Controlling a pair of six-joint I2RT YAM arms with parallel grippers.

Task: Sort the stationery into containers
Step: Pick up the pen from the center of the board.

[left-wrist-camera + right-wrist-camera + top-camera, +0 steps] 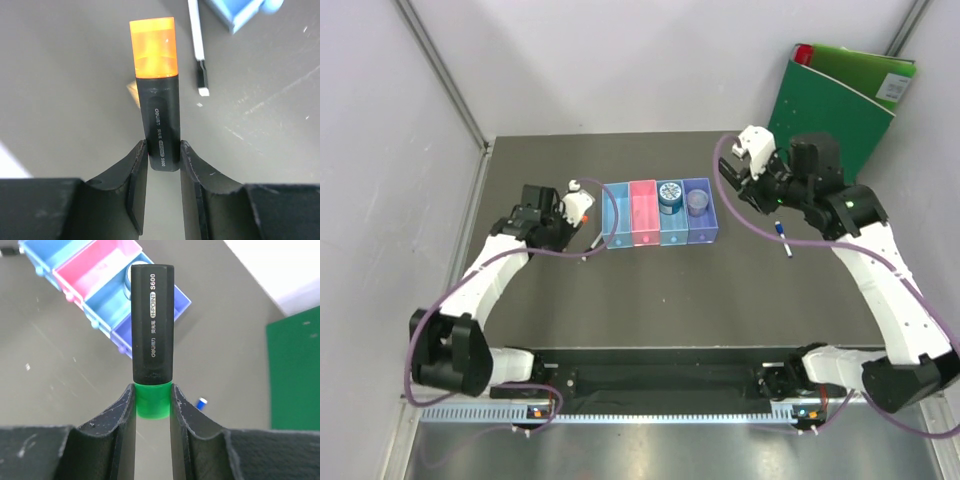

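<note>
The left jaws are pinching an orange-capped marker (159, 120) by the butt end of its black barrel, with the cap pointing away from the wrist and the marker lifted off the desk (60, 100). The right jaws pinch a green-capped marker (152, 330) by its cap, the black barrel pointing away from the wrist.

Past your left marker, a thin white pen (196, 40) lies flat on the desk, just beside the corner of the leftmost bin. A blue-tipped pen (783, 238) lies on the desk to the right of the row, apart from it.

The four joined bins (643, 242) run light blue, pink, light blue, purple from left to right. The blue round container (671, 197) sits in the third bin, and a small pale round piece (697, 203) sits in the purple one. At the far right, a green binder (840, 110) leans against the wall.
</note>
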